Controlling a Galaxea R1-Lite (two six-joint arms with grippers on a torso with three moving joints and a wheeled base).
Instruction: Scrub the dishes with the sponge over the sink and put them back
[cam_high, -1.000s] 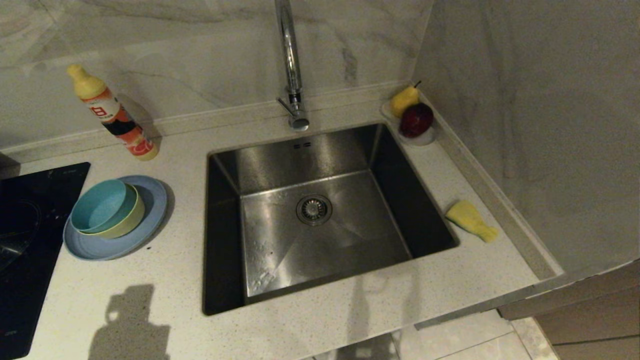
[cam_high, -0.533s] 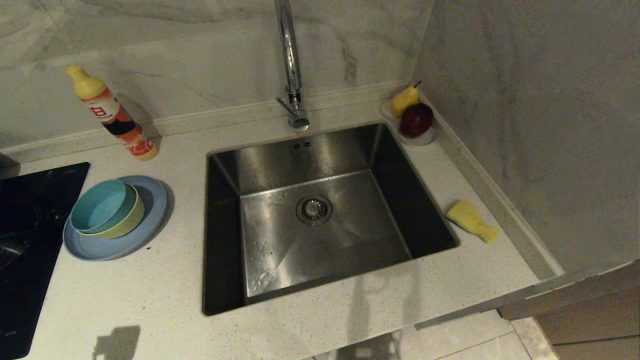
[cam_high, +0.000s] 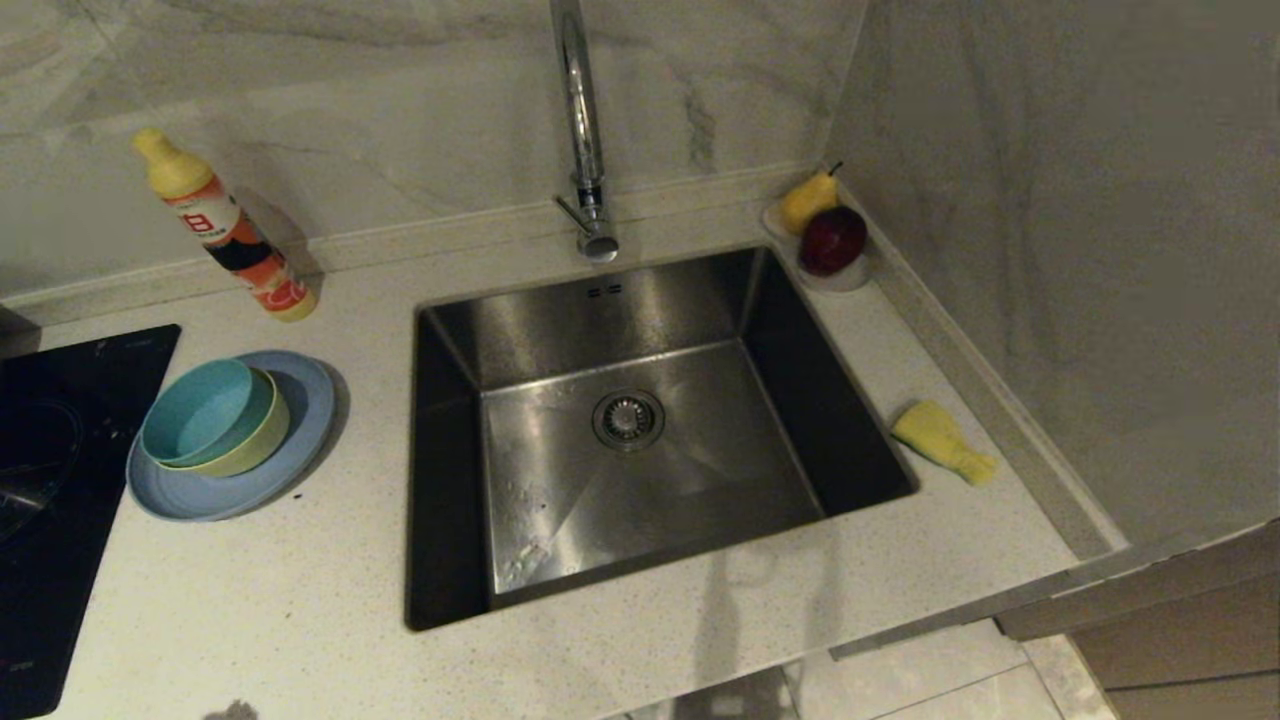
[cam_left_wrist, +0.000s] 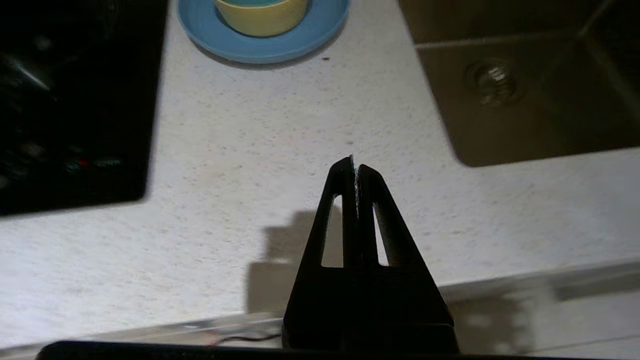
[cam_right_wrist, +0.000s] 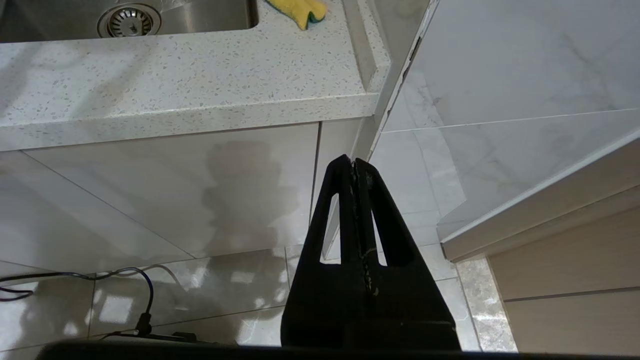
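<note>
Dishes (cam_high: 215, 430) stacked near the desk's left edge, sink (cam_high: 640, 430) central, sponge (cam_high: 942, 440) by the right edge. Left gripper (cam_left_wrist: 355, 165) pressed together over the front edge; right gripper (cam_right_wrist: 354, 162) likewise, below the desk. Risk — nested bowls shifting when lifted.

The sink (cam_high: 640, 440) fills the centre, its tap (cam_high: 583, 130) at twelve o'clock. At nine o'clock the teal bowl (cam_high: 197, 410) nests in the yellow bowl (cam_high: 262, 440) on the light-blue plate (cam_high: 305, 420). The sponge (cam_high: 942, 440) lies at three o'clock, seemingly squashed. A bottle (cam_high: 225, 228) leans at ten o'clock.
</note>
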